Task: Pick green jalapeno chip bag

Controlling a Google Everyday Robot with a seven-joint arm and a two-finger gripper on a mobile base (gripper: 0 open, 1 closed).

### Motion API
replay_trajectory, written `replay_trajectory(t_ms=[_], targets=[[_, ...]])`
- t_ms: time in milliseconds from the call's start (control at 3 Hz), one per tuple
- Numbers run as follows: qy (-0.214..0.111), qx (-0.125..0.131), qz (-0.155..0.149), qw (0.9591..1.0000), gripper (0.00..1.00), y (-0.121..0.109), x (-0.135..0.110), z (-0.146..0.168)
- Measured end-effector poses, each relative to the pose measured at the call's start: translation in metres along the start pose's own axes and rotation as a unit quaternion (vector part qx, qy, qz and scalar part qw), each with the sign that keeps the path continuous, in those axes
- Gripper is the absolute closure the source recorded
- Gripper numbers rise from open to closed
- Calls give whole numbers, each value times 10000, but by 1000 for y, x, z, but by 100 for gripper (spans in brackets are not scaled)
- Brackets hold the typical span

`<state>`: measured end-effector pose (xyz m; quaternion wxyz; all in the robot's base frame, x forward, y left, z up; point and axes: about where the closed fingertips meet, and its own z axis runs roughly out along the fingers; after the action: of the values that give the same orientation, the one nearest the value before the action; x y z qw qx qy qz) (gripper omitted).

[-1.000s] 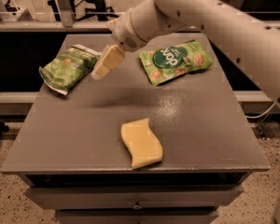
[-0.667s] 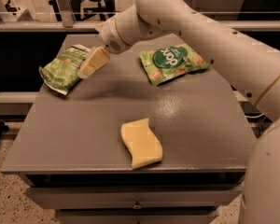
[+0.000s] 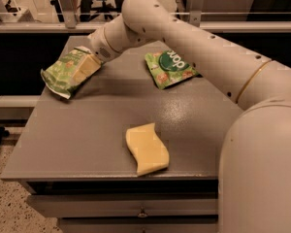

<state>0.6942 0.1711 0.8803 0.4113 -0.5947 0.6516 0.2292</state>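
The green jalapeno chip bag [image 3: 59, 75] is a crinkled light-green mottled bag lying at the table's far left edge, one whitish end hanging over the side. My gripper [image 3: 85, 69] has cream-coloured fingers and sits right over the bag's right half, touching or nearly touching it. The long white arm reaches to it from the right foreground across the table.
A brighter green bag with a dark round logo [image 3: 170, 68] lies at the back middle. A yellow wavy sponge [image 3: 147, 148] lies near the front edge. The grey table [image 3: 87, 130] drops off to the floor on the left. A railing and chair stand behind.
The gripper has moved left and down, from above the table between the two bags onto the light-green bag. The bags and sponge have not moved.
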Motion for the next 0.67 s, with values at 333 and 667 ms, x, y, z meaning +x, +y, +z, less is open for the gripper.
replay_trajectory(t_ms=[333, 667], targets=[[199, -52, 111, 9997, 0, -2, 10, 12], [296, -60, 175, 9994, 26, -3, 17, 15]])
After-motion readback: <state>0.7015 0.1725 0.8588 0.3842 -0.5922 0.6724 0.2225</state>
